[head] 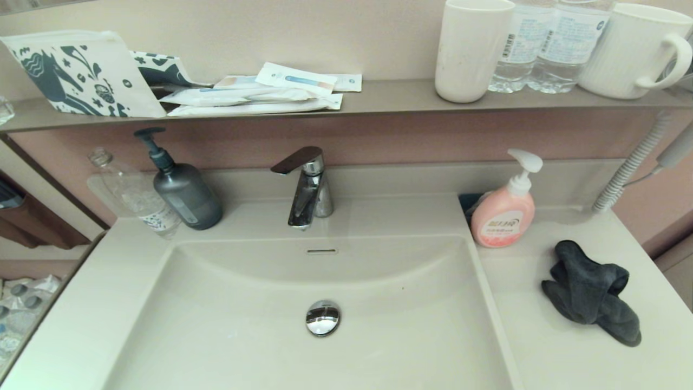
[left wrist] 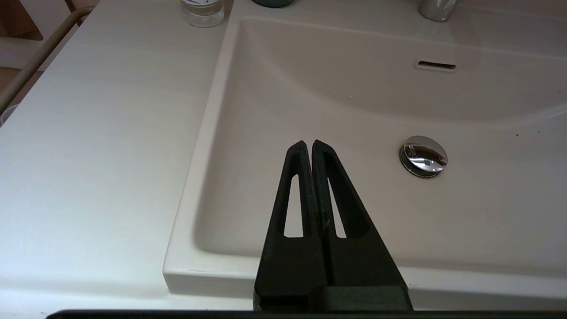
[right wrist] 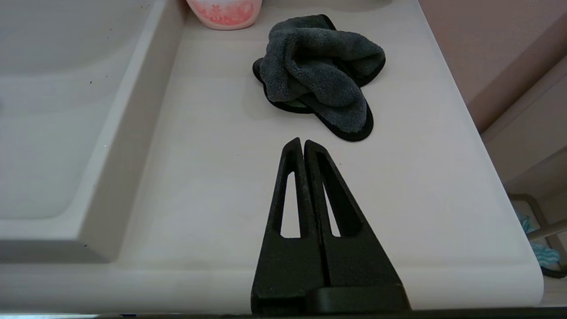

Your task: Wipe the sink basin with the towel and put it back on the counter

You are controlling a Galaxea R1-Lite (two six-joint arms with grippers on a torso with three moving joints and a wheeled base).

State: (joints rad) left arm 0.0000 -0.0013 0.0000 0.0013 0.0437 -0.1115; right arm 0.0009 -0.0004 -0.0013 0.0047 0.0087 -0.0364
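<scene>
The dark grey towel (head: 591,292) lies crumpled on the right wing of the cream counter (head: 547,346), beside the sink basin (head: 260,319) with its chrome drain plug (head: 322,318). Neither arm shows in the head view. In the right wrist view my right gripper (right wrist: 303,142) is shut and empty, hanging over the counter (right wrist: 212,186) a short way before the towel (right wrist: 319,73). In the left wrist view my left gripper (left wrist: 308,144) is shut and empty above the near left part of the basin (left wrist: 354,106), left of the drain plug (left wrist: 424,156).
A chrome tap (head: 306,187) stands behind the basin. A pink soap dispenser (head: 504,208) stands just behind the towel. A grey pump bottle (head: 183,187) and a clear bottle (head: 132,195) stand at back left. The shelf above carries cups (head: 471,49), bottles and packets.
</scene>
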